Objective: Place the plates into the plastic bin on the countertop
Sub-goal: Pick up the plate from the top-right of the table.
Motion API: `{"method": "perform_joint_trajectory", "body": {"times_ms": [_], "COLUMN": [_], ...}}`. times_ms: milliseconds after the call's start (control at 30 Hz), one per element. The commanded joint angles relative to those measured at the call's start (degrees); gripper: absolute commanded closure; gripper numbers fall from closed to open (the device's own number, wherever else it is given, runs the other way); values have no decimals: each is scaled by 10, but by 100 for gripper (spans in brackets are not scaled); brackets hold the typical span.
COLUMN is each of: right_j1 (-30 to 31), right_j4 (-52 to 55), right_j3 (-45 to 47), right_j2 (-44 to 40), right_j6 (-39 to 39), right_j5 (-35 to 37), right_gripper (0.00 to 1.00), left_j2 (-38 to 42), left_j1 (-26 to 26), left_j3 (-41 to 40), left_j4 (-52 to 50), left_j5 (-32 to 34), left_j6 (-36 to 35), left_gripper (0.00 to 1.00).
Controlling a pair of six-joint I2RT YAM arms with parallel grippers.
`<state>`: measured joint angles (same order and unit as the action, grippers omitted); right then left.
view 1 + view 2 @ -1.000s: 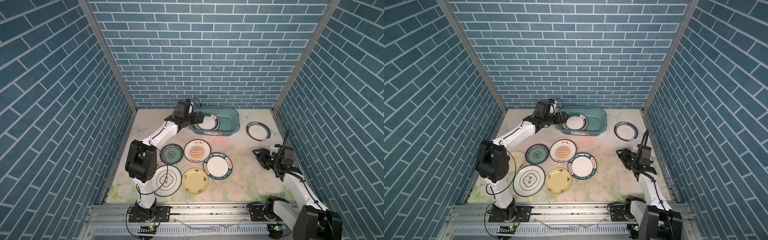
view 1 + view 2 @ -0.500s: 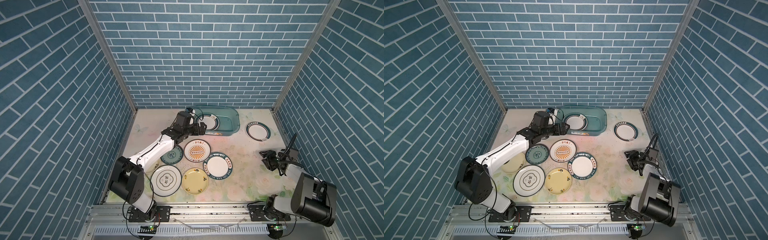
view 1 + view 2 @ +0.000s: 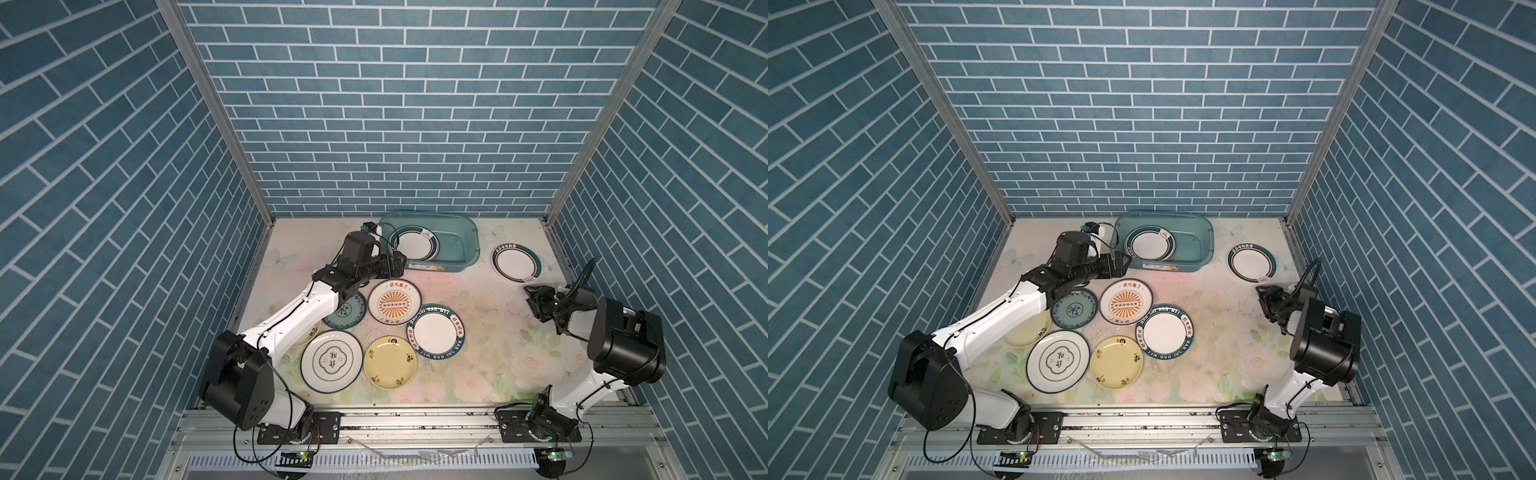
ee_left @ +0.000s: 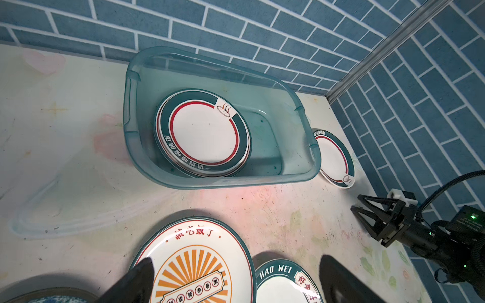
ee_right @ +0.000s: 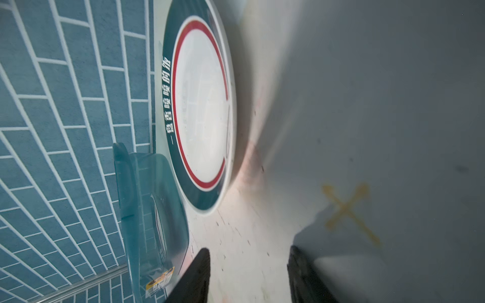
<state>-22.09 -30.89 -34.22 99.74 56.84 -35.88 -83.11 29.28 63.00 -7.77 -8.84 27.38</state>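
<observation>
The task is at an early stage, I judge. In both top views the plastic bin [image 3: 457, 245] stands at the far edge of the table [image 3: 478, 332]. Inside it, at the end nearer to the left arm, lies a white plate with a teal rim [image 3: 415, 245]. The left wrist view shows more than one rim there, so it seems to be a small stack. Seven plates are not yet in the bin. The lone plate [image 3: 516, 262] lies just beside the bin's other end. The sunburst plate [image 3: 394, 302], the lettered white plate [image 3: 435, 331], the yellow plate [image 3: 390, 362], the emblem plate [image 3: 331, 362] and the teal floral plate [image 3: 347, 311] lie grouped in the middle, and a pale plate [image 3: 1025, 332] is half hidden under the left arm. The left hand [image 3: 395, 264] hovers near the bin's corner, spread wide and empty. The right hand [image 3: 532, 297] faces the lone plate but is apart from it, partly spread with nothing between its fingers.
</observation>
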Motion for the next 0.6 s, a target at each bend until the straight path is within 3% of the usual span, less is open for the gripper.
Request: {"method": "perform_joint_trajectory", "body": {"times_ms": [0,567], "right_j1": [-2,-1], "right_j4": [-56,-29], "right_j3": [-15,-98], "right_j2": [40,116], "right_j6": [40,39], "right_j5": [11,28], "right_gripper": [52,60], "left_j2": [-1,-21], "left_j1": [-1,-1], "left_j3": [-13,-12], "left_j4": [17,18], "left_j5": [-5,-1], "left_j6": [10,9], "left_gripper": [0,0]}}
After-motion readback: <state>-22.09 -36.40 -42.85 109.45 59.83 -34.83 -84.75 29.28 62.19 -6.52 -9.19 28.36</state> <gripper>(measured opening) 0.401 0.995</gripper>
